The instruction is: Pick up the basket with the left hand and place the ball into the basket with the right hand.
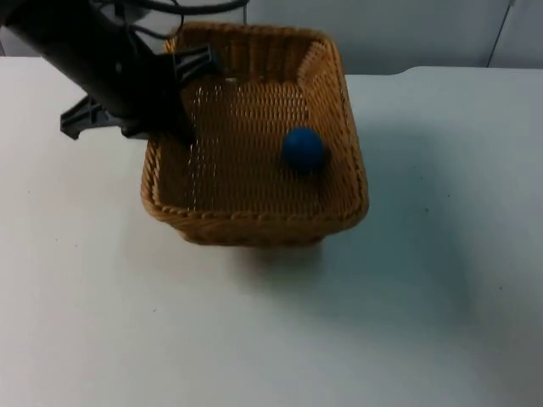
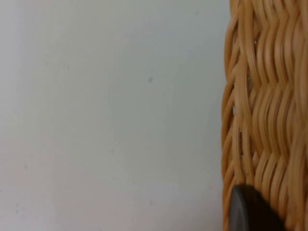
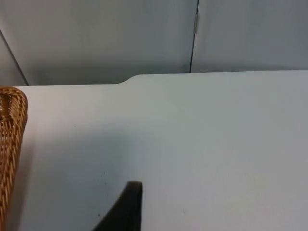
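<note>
A woven wicker basket [image 1: 254, 222] hangs a little above the white table and casts a shadow below its front edge. A blue ball [image 1: 302, 148] rests inside it, right of the middle of the basket floor. My left gripper [image 1: 180, 127] comes down from the upper left and is shut on the basket's left rim. In the left wrist view the basket wall [image 2: 269, 106] stands close beside a black fingertip [image 2: 250, 211]. My right gripper [image 3: 126, 208] waits over bare table, off to the right of the basket's rim [image 3: 13, 120].
The white table top [image 1: 441, 280] stretches to the right of and in front of the basket. A grey partition wall [image 1: 407, 30] closes off the table's far edge just behind the basket.
</note>
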You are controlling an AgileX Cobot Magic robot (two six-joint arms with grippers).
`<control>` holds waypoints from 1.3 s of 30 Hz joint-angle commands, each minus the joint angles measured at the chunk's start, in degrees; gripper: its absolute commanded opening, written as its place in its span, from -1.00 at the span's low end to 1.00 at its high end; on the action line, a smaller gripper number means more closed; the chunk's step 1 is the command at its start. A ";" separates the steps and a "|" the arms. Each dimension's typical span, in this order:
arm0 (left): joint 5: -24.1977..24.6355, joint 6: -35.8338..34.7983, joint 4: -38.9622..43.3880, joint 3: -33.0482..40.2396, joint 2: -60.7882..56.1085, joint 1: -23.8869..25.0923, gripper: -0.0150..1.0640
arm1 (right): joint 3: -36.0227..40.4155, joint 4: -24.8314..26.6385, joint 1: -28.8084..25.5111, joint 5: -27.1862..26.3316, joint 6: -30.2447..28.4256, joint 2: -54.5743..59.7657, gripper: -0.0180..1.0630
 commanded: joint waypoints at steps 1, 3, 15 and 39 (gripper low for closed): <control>-1.32 -0.18 -1.75 1.00 0.39 -0.16 -0.97 | 0.22 -1.64 1.37 -0.85 0.63 0.92 0.96; -1.41 -0.18 -1.72 1.09 0.95 -0.16 -0.97 | 0.22 -3.13 2.42 -0.74 1.87 1.55 0.96; -2.55 -0.43 -3.24 1.09 3.84 -0.16 -0.97 | 0.22 -3.13 2.42 -0.61 1.87 1.97 0.96; -0.46 -0.62 -0.04 1.09 4.53 -1.91 -0.97 | 0.22 -3.27 2.42 -0.85 1.87 1.97 0.96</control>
